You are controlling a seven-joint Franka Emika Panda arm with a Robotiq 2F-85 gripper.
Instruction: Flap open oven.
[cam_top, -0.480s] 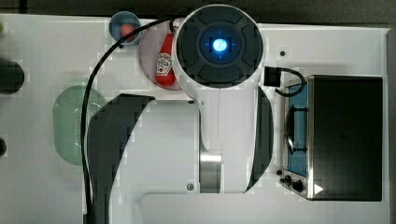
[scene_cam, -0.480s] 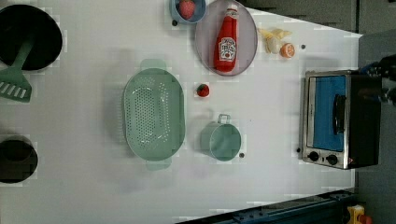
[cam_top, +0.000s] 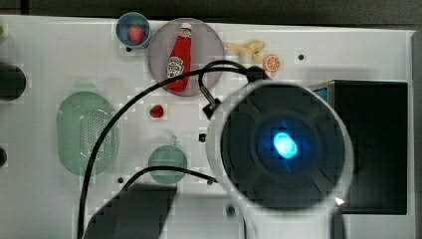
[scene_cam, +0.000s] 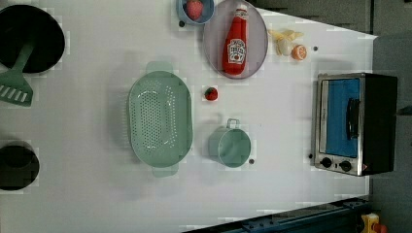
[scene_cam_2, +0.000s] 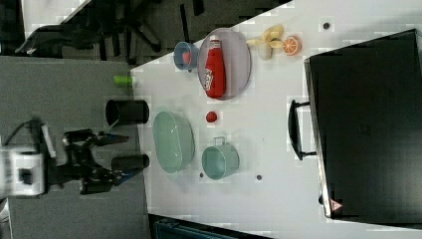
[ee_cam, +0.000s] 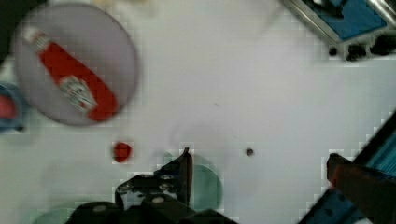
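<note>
Ketchup bottle (scene_cam: 236,44) on plate (scene_cam: 214,48); colander (scene_cam: 160,122) beside cup (scene_cam: 230,146).

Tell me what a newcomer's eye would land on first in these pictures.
The oven stands at the left view's right edge, its blue glass door shut, with the bar handle across it and black knobs at one end. In the top view, the arm's round housing with a glowing blue light looms large, covering the oven's front. A red ketchup bottle lies on a grey plate at the left view's top.

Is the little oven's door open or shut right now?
Shut. In the left view the oven's blue glass door sits flush in its silver frame, handle against it.
</note>
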